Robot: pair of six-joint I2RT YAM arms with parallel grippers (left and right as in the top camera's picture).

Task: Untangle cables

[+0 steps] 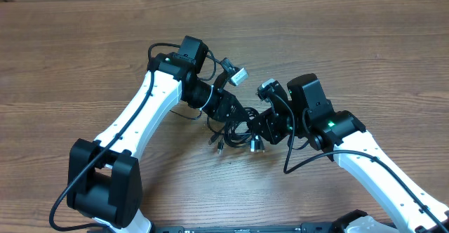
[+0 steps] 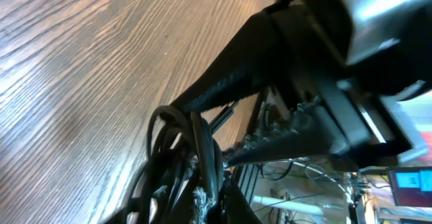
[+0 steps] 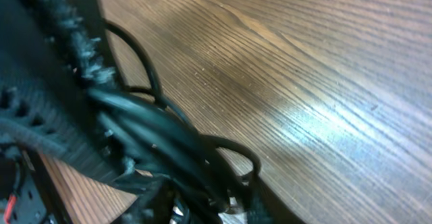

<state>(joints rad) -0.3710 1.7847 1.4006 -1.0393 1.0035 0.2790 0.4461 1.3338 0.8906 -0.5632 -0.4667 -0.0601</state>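
Note:
The cables [image 1: 231,132] are a small black tangle held above the wooden table between the two arms, with small plug ends sticking out toward the front [image 1: 219,145]. My left gripper [image 1: 238,115] reaches in from the upper left and is shut on a strand of the tangle. In the left wrist view the cables [image 2: 182,156] run into its jaws [image 2: 216,200]. My right gripper [image 1: 265,125] meets the tangle from the right. The right wrist view shows the cables [image 3: 155,129] passing between its jaws [image 3: 216,207], which are closing around them. The other gripper's frayed finger pad [image 3: 61,55] sits close by.
The wooden table [image 1: 351,43] stretches bare round the tangle. Both arms crowd the middle, their fingertips almost touching. Thicker black wires loop along each arm [image 1: 309,159].

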